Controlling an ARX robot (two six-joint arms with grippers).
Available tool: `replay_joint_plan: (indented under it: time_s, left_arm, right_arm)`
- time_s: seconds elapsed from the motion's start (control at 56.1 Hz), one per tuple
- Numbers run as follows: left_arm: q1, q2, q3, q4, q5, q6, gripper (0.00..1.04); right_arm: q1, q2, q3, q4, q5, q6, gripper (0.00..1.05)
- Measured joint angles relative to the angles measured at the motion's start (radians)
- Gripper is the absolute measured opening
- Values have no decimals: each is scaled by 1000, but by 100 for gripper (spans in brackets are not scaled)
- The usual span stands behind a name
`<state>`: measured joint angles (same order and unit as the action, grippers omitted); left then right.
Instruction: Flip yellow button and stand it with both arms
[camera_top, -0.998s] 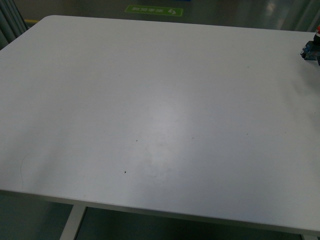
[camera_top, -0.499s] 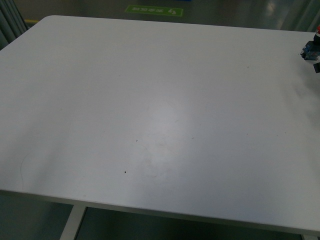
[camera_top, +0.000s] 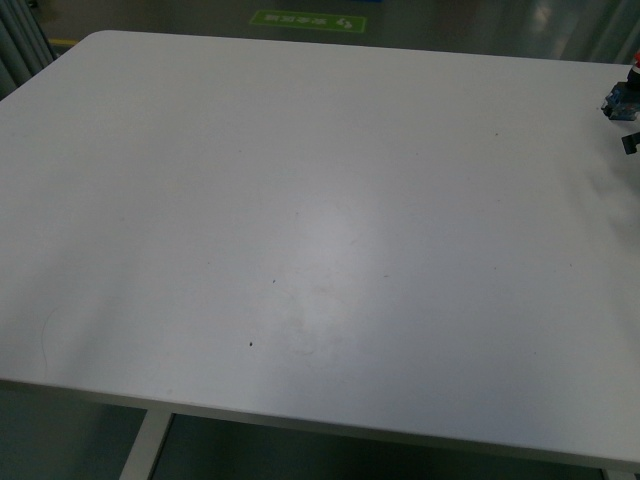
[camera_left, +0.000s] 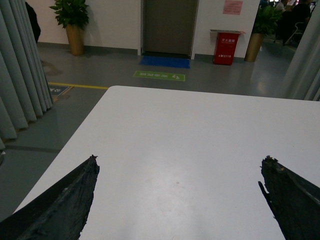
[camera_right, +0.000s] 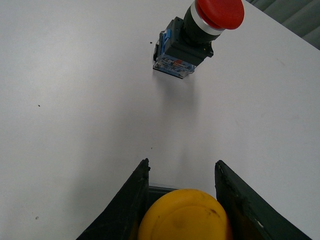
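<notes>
- As seen from the right wrist, found right gripper (camera_right: 182, 167) clamped on the yellow button (camera_right: 185, 217), round cap wedged between both fingers (camera_right: 127, 205) and touching each.
- Beyond the fingertips, noted bare white table (camera_right: 75, 100), then a red-capped switch (camera_right: 192, 42) resting on it, well apart from the yellow button.
- From the left wrist, found left gripper (camera_left: 180, 160) spread wide above the table, only tabletop between its tips.
- Past the far table edge, noted grey floor (camera_left: 100, 70), green marking (camera_left: 159, 75), red bin (camera_left: 225, 47), potted plant (camera_left: 74, 25).
- From the front, sighted the red-capped switch at the far right table edge.
</notes>
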<state>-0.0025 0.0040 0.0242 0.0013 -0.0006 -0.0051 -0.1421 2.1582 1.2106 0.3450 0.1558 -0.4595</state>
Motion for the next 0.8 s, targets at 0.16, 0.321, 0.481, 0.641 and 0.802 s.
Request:
replay_joint_plan:
  time_s: [0.16, 0.321, 0.481, 0.641, 0.802]
  left_arm:
    - [0, 0, 0, 0, 0, 0, 98]
    - [0, 0, 0, 0, 0, 0, 98]
    - [0, 0, 0, 0, 0, 0, 98]
    - [0, 0, 0, 0, 0, 0, 98]
    - [0, 0, 0, 0, 0, 0, 98]
  right_arm:
    - [-2, 0, -4, -1, -19, 21, 60]
    - [-3, -9, -7, -1, -49, 53, 92]
    - [-3, -34, -10, -15, -64, 71, 97]
    - [-3, -76, -20, -34, -92, 95, 97]
    - [-7, -132, -40, -50, -142, 137, 97]
